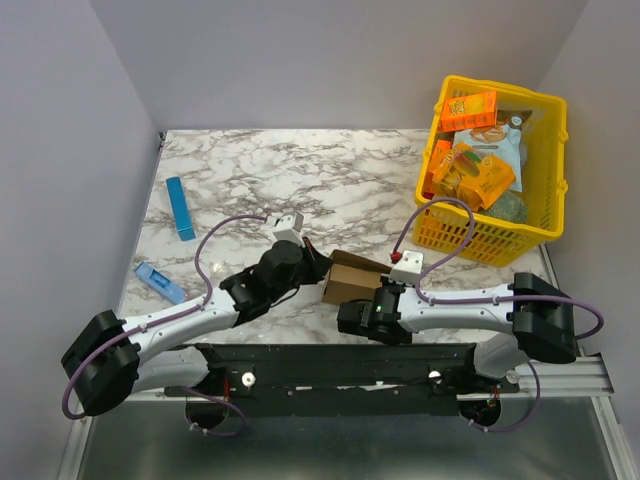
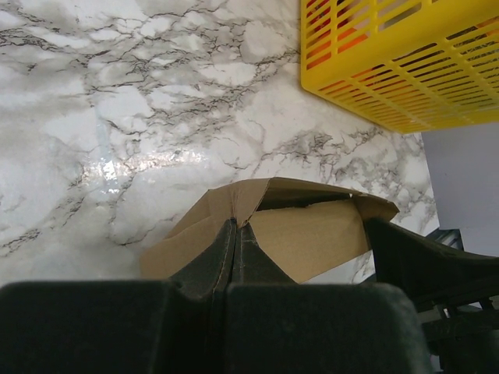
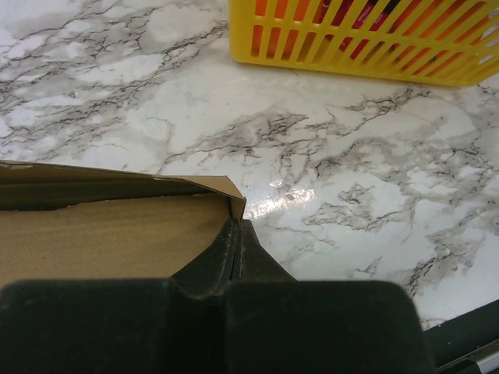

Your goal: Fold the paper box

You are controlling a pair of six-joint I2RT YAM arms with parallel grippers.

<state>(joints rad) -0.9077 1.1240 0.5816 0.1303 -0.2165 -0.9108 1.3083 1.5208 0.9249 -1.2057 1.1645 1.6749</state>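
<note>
So the paper box [image 1: 352, 282] is sitting low in the middle of the top view, on the marble table [image 1: 300, 175], right between the two arms and just ahead of their bases. It's plain brown cardboard, partly opened up, with flaps loose. The left gripper [image 2: 235, 234] comes in from the lower left, and in its wrist cam the fingers are pressed tight together, pinching what looks like a folded edge of the box, with cardboard spreading out on both sides of the tips. The right gripper [image 3: 236, 234] reaches in from the right side of the frame, same deal: fingers squeezed together with a corner of the cardboard caught right at the tips, and the rest of the brown panel running off to the left of its view. A yellow basket [image 1: 478, 238] sits at the upper right of the top view, near the box but not touching it, stuffed with orange snack boxes [image 1: 468, 110] and other packets. Over on the left there's a slim blue bar [image 1: 181, 208], and a lighter blue thing [image 1: 158, 282] lower down, both well apart from the box.
</note>
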